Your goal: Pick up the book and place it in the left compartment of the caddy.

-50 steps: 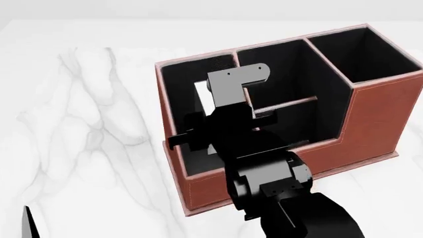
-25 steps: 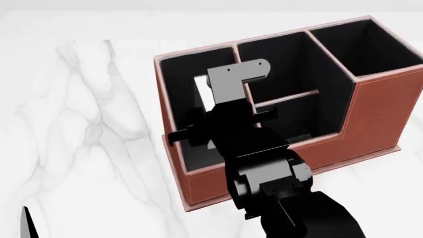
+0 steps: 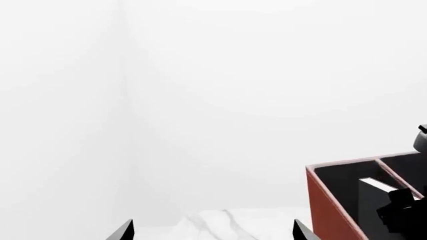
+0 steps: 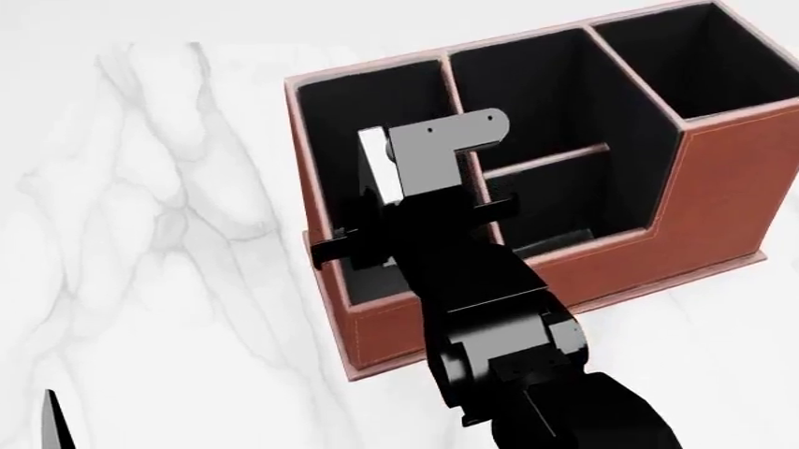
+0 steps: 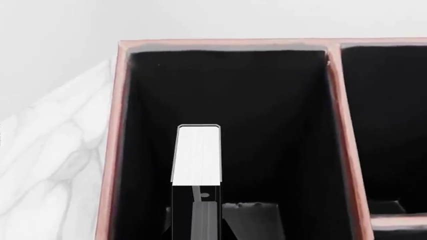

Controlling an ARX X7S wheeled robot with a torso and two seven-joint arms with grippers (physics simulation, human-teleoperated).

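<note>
A white marble-patterned surface [image 4: 163,234], threaded with faint grey veins, carries the reddish-brown caddy [image 4: 525,290], which stands directly on it toward the right of the head view, its flat base lip resting on the stone and bare marble stretching away to its left.

The head view looks steeply down over the caddy [image 4: 525,234] on the worktop [image 4: 163,234]. The right wrist view peers closely into its left compartment [image 5: 267,125]. The left wrist view faces level, catching the caddy's corner.
</note>
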